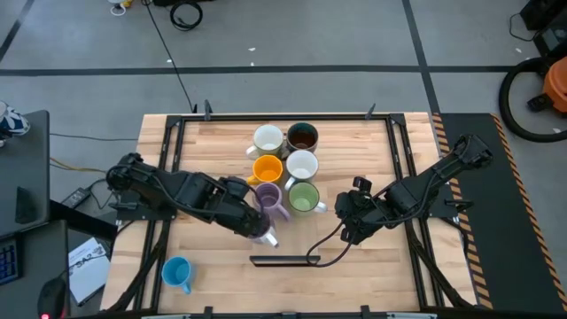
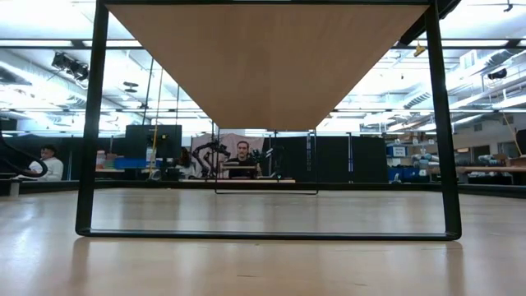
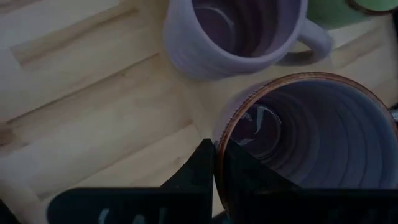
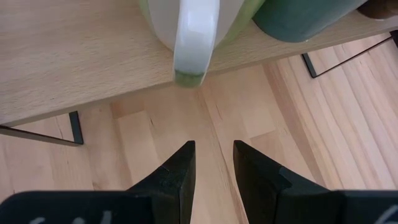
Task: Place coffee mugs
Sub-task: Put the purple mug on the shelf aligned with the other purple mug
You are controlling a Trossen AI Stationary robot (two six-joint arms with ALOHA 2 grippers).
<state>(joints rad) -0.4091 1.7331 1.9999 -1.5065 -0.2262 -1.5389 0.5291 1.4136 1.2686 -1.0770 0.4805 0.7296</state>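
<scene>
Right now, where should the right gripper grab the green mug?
By its handle, coming from the right gripper's side. The green mug stands upright with the handle pointing at those open fingers; a white mug and a lavender mug crowd its other sides. The left gripper pinches a second lavender mug.

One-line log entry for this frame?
left claw: shut on lavender mug rim | right claw: open, near green mug | blue mug: apart
</scene>
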